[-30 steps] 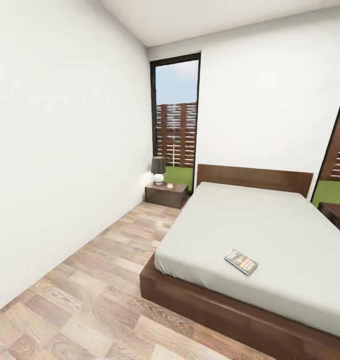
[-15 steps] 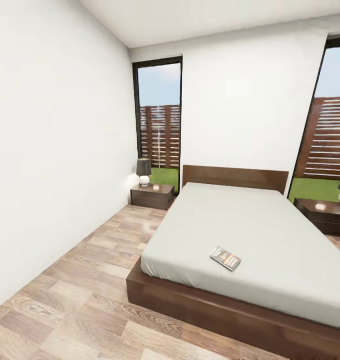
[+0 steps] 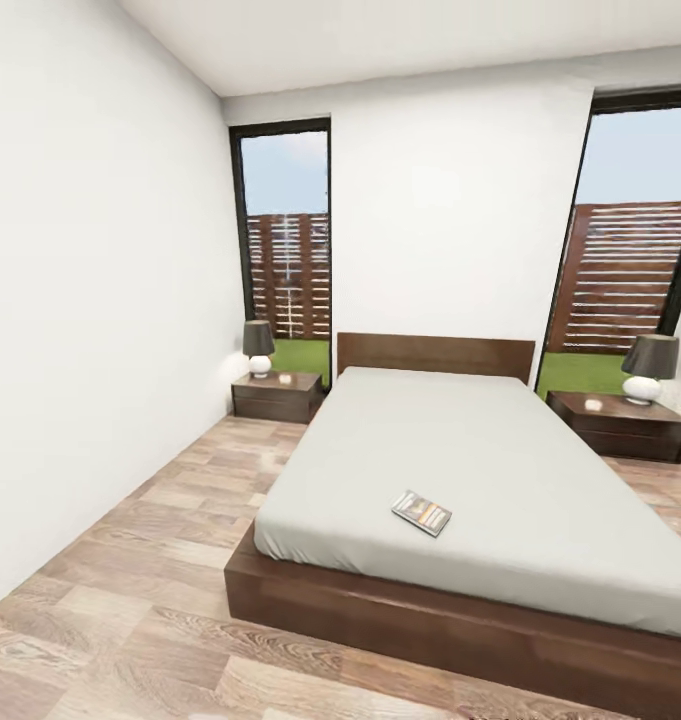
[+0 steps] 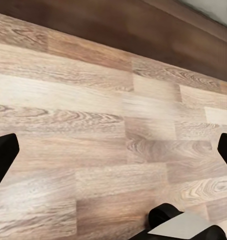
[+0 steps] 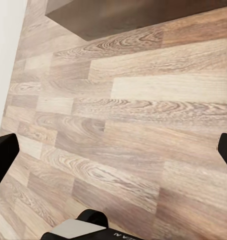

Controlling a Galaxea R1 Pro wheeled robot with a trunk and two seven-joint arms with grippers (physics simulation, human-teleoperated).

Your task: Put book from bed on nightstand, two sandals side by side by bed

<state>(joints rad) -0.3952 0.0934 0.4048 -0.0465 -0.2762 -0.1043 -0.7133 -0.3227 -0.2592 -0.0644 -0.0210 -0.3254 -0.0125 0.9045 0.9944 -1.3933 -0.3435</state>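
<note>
The head view looks across the bedroom at the bed (image 3: 500,470), which fills the middle and right of the scene with its dark frame and headboard at the far wall. The book (image 3: 421,513) lies flat on the mattress near the foot end, a little left of the bed's centre line, well apart from both nightstands. Its long axis runs slantwise, from near right to far left. One nightstand (image 3: 276,394) stands at the far left of the bed with a lamp (image 3: 259,348) on it; the other nightstand (image 3: 620,425) stands at the far right, also carrying a lamp (image 3: 647,368). No sandals can be made out on the visible floor (image 3: 130,560).

In the left wrist view the left gripper (image 4: 113,155) hangs over bare planks with its 2 black fingertips at opposite edges of the picture, so the fingers are spread wide and hold nothing. The right gripper (image 5: 113,152) in the right wrist view is the same: tips far apart, only floor between them, with the corner of the dark bed frame beyond.

The book lies ahead and above both claws, up on the mattress while they point at the floor. My judgement is that the robot is on approach and must close on the foot of the bed before either arm can reach; which arm ends up nearer cannot be told yet.
</note>
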